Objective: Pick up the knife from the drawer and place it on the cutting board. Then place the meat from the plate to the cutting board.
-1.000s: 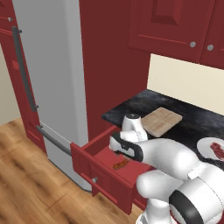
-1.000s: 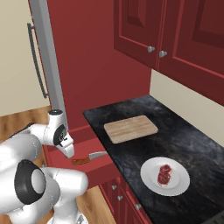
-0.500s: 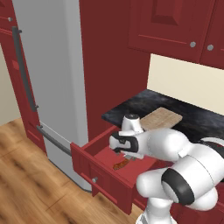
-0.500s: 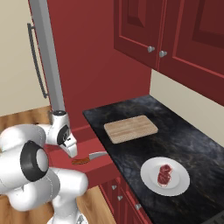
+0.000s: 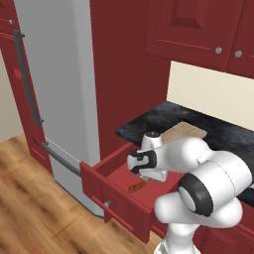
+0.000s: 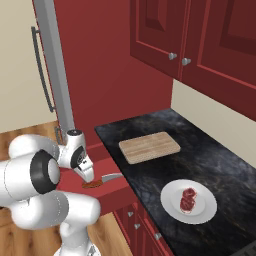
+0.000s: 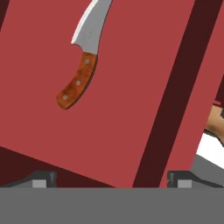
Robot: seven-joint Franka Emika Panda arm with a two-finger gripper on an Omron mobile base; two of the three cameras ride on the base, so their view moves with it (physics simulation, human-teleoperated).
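**Knife not yet lifted, meat waiting**

In the red kitchen, the dark surface [image 6: 210,155] carries a bare cutting board [image 6: 149,147]. The knife [image 7: 83,57] lies flat in the open drawer [image 5: 115,184], untouched. My end effector [image 7: 111,178] hovers above it, jaws wide and empty. The meat [image 6: 188,198] sits on its plate [image 6: 172,206]. Both placements are left.

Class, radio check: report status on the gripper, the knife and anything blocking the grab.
Gripper open, above the open drawer. Knife flat on drawer floor, ungrasped. Nothing lying between fingers and knife.
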